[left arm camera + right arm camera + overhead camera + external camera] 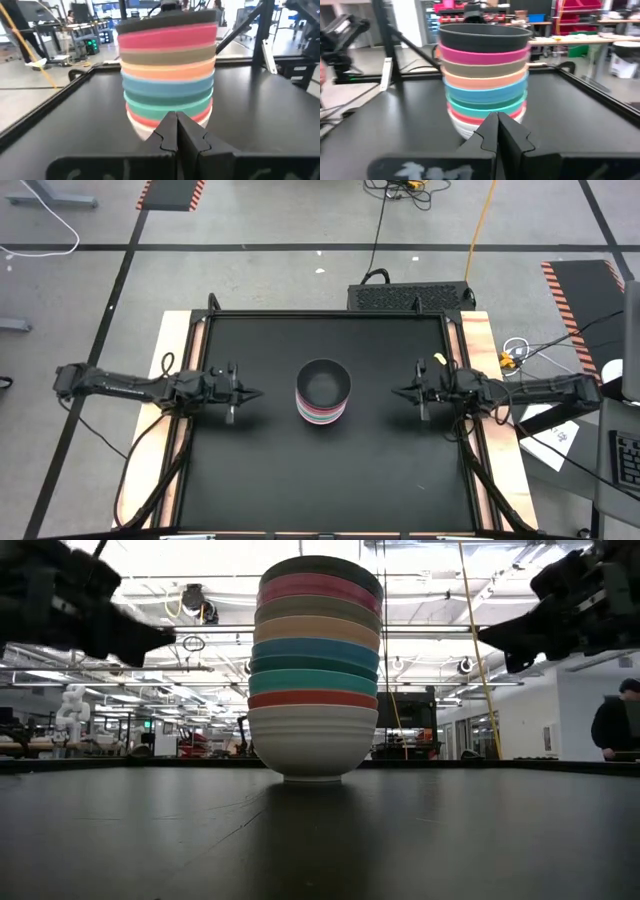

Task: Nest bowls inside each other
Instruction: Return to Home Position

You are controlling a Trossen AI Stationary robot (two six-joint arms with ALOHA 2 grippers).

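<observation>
Several bowls (323, 390) stand nested in one stack at the middle of the black table, the white bottom bowl (312, 745) resting on its foot, the black one (484, 35) on top. My left gripper (258, 393) is shut, level, pointing at the stack from the table's left, apart from it. My right gripper (396, 391) is shut, level, pointing at the stack from the right, also apart. Both wrist views look past shut fingers (176, 131) (497, 131) at the stack.
The black table top (250, 470) lies bare around the stack, framed by raised rails and wooden edge strips (175, 340). A dark box (410, 297) sits beyond the far edge. A person (615, 725) stands in the room at the far right.
</observation>
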